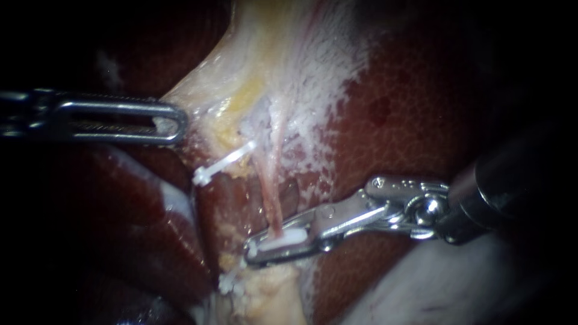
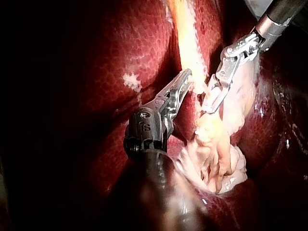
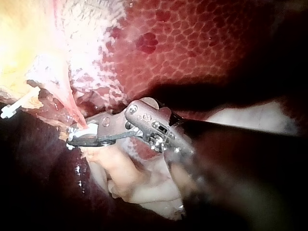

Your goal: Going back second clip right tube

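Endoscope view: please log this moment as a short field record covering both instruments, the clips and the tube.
left instrument: slotted metal jaws shut on pale yellowish tissue
right instrument: metal jaws shut on lower white plastic clip
thin pink tube: runs down into that clip
upper white plastic clip: apart from both instruments
background: dark red liver
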### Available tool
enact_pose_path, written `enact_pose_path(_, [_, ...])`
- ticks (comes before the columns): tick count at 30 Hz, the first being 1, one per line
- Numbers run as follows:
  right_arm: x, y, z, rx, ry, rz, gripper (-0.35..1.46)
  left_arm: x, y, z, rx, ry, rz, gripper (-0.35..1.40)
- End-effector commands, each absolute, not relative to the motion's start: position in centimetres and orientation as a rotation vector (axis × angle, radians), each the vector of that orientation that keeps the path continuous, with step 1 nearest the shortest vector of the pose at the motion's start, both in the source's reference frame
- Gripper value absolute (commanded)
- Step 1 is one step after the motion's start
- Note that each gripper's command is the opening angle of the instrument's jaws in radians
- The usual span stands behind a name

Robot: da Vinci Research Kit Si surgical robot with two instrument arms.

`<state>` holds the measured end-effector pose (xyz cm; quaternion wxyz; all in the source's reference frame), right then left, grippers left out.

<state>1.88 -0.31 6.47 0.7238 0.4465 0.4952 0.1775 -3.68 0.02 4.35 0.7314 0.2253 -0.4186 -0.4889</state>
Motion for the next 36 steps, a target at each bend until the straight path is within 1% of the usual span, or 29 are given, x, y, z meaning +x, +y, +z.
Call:
enact_pose_path(1, [1.88,-0.31,6.47,0.986,1.093,0.392,-0.35,-3.68,0.02,4.35,0.496,-0.921,-1.076,-0.35])
enact_pose_path(9, [1.87,-0.32,6.46,0.986,1.093,0.390,-0.35,-3.69,0.02,4.34,0.496,-0.921,-1.076,-0.35])
enact_pose_path(12, [1.86,-0.33,6.45,0.987,1.093,0.390,-0.01,-3.68,0.01,4.34,0.495,-0.921,-1.076,-0.35])
enact_pose_path(13, [1.86,-0.33,6.45,0.983,1.096,0.385,0.08,-3.69,0.01,4.34,0.495,-0.921,-1.076,-0.35])
enact_pose_path(16, [1.86,-0.33,6.45,0.959,1.115,0.352,0.27,-3.69,0.00,4.34,0.495,-0.921,-1.077,-0.35])
enact_pose_path(19, [1.86,-0.32,6.45,0.928,1.140,0.309,0.37,-3.69,0.00,4.34,0.494,-0.921,-1.077,-0.35])
enact_pose_path(27, [1.86,-0.28,6.46,0.807,1.209,0.211,0.51,-3.69,-0.01,4.33,0.493,-0.921,-1.077,-0.35])
enact_pose_path(32, [1.85,-0.23,6.49,0.702,1.238,0.204,0.57,-3.70,-0.01,4.32,0.493,-0.921,-1.078,-0.35])
enact_pose_path(36, [1.83,-0.21,6.51,0.655,1.245,0.209,0.59,-3.70,-0.01,4.32,0.493,-0.921,-1.078,-0.35])
